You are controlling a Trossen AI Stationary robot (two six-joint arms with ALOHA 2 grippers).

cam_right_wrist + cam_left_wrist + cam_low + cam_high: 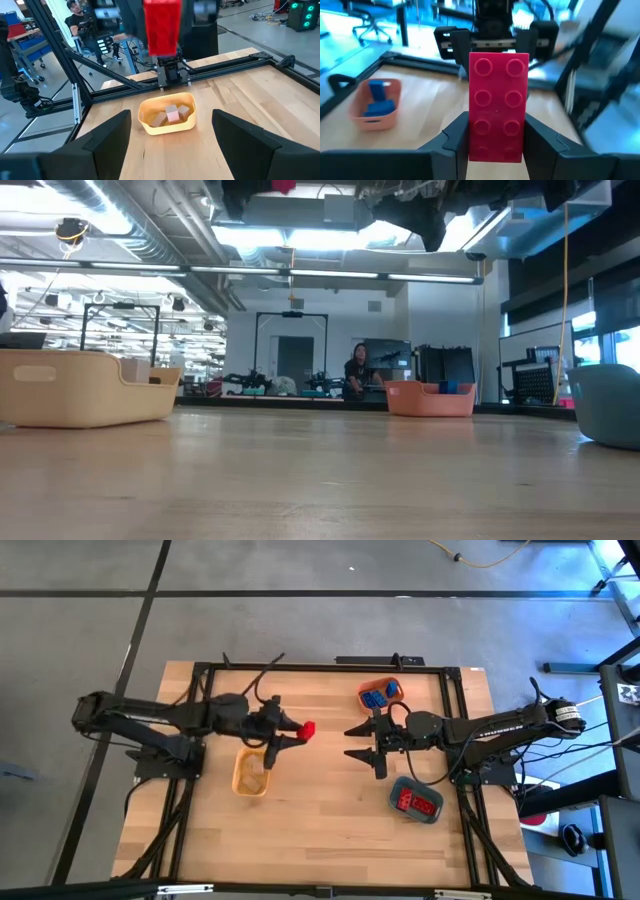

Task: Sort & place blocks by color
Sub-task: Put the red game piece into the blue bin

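My left gripper (292, 733) is shut on a red block (498, 106), held high over the middle of the table, just beyond the yellow tray (250, 772) of beige blocks (170, 115). My right gripper (362, 743) hangs open and empty facing it from the table's right. Blue blocks (377, 697) lie in the orange tray (381, 694) at the far side. Red blocks (418, 804) lie in the slate-blue tray (416, 802) at the near right. My left gripper pinches the red block's two long sides near one end (495, 147) between its two fingers (455, 137). The fingers reach out about level toward the table's right and lie across the upright block. The block sticks up above the fingertips, studs facing back toward the left arm, lifted clear of the table.
A black frame (320, 666) runs around the tabletop. Bare wood lies between the trays in the table's middle and near half. A person (354, 372) sits far behind the table in the room.
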